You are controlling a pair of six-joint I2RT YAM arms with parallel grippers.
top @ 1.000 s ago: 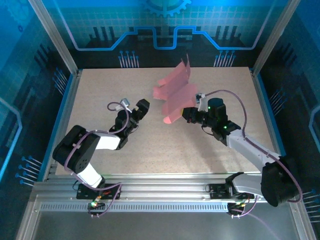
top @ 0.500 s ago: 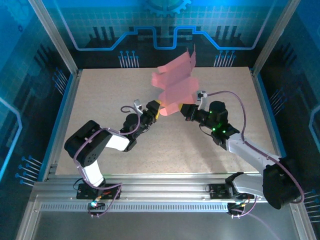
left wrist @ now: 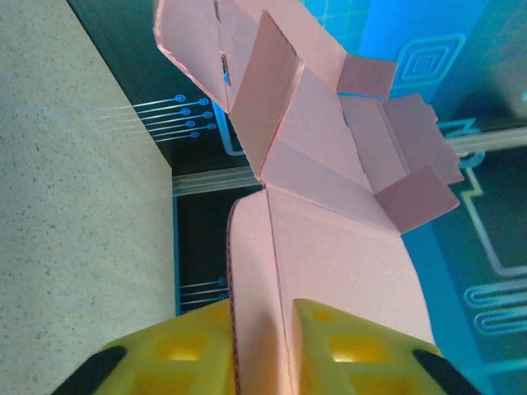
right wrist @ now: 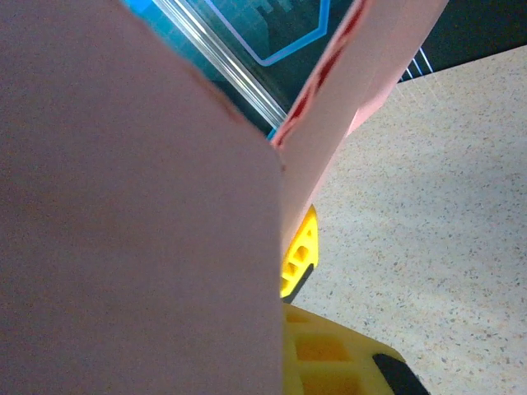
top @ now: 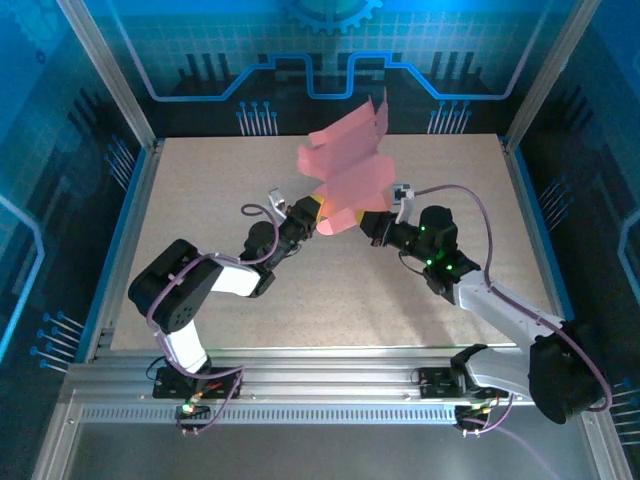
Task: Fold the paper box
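The paper box point(top: 352, 168) is a pink die-cut sheet with several flaps, held tilted up above the middle of the table. My left gripper point(top: 311, 214) grips its lower left edge, and my right gripper point(top: 372, 226) holds its lower right edge. In the left wrist view the paper box point(left wrist: 329, 173) rises away from me with flaps half raised, and my left gripper point(left wrist: 263, 354) has its yellow fingers point(left wrist: 354, 350) pressed on either side of a card panel. In the right wrist view the paper box point(right wrist: 140, 206) covers the left side, with my right gripper point(right wrist: 284, 329) shut on it and one finger hidden behind the card.
The speckled beige table point(top: 200, 180) spreads bare around both arms. Blue panelled walls point(top: 330, 50) and metal frame posts point(top: 105, 70) close in the back and sides. A metal rail point(top: 330, 380) runs along the near edge by the arm bases.
My left gripper swung in from the left, reached the card's lower left edge and closed on it. The right gripper kept its hold and raised the sheet slightly.
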